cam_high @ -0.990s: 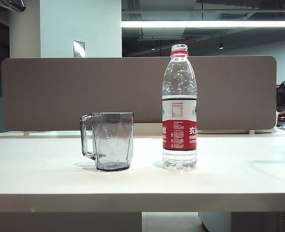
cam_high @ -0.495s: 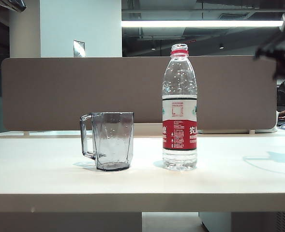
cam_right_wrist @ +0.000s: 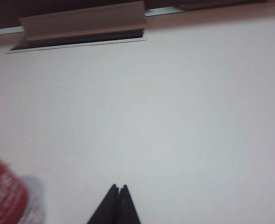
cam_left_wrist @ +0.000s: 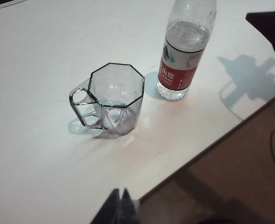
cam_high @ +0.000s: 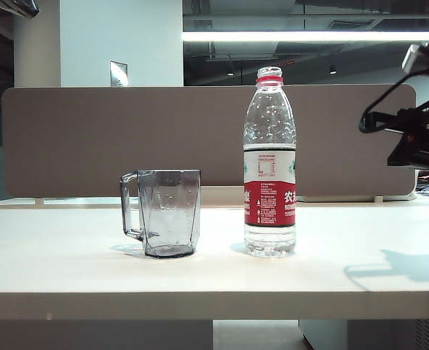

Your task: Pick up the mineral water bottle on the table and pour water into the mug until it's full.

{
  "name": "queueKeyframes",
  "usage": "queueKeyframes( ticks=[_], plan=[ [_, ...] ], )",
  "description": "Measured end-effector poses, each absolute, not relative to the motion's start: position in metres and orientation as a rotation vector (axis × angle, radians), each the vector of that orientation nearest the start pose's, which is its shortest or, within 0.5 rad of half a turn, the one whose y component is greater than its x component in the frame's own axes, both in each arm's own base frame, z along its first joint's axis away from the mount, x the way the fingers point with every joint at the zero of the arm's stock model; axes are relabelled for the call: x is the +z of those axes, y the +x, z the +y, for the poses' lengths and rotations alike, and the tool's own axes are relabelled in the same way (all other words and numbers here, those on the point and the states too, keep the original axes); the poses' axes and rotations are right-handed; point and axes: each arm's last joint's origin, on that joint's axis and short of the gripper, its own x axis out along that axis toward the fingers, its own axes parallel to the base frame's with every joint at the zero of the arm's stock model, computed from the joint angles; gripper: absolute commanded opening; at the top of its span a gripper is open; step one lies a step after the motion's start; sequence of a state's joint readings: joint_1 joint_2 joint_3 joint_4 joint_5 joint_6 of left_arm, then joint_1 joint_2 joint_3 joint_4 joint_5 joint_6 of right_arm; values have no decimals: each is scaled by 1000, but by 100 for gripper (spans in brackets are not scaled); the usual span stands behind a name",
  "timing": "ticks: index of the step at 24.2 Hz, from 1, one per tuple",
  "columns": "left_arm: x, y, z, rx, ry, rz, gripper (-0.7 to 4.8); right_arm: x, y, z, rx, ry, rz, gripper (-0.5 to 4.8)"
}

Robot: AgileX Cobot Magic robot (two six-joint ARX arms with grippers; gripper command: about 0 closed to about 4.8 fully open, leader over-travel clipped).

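The mineral water bottle (cam_high: 270, 164), clear with a red-and-white label, stands upright on the table (cam_high: 68, 262), holding water (cam_left_wrist: 186, 35) up to its shoulder. The smoky faceted mug (cam_high: 167, 211) stands to its left, handle turned away from the bottle, and looks empty. In the left wrist view the mug (cam_left_wrist: 116, 98) and the bottle (cam_left_wrist: 184, 51) lie ahead of my left gripper (cam_left_wrist: 120, 191), which is shut on nothing over the table's front edge. My right gripper (cam_right_wrist: 118, 186) is shut and empty above bare table, with the bottle's label (cam_right_wrist: 4, 196) off to one side. The right arm (cam_high: 418, 135) hangs well right of the bottle.
A brown partition (cam_high: 90, 138) runs along the back of the table. The arm's shadow (cam_high: 400, 270) falls on the table's right part. The table's thick front edge (cam_high: 199, 305) faces the exterior camera, and floor (cam_left_wrist: 230, 182) shows beyond it.
The right arm has come into the exterior view from the right edge and swung lower and inward; its shadow has shifted on the table. Bottle, mug and left arm are unmoved.
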State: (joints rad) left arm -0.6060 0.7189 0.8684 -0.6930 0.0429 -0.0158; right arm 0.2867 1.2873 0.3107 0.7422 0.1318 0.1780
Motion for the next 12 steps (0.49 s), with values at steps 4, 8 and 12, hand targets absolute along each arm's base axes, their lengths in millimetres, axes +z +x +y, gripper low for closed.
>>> queueKeyframes(
  ticks=[4, 8, 12],
  plan=[
    [323, 112, -79, -629, 139, 536, -5, 173, 190, 73, 185, 125, 181, -1],
    [323, 112, -79, -628, 139, 536, -5, 179, 173, 85, 266, 114, 190, 9],
    [323, 112, -79, -628, 139, 536, -5, 167, 162, 95, 333, 29, 295, 64]
  ],
)
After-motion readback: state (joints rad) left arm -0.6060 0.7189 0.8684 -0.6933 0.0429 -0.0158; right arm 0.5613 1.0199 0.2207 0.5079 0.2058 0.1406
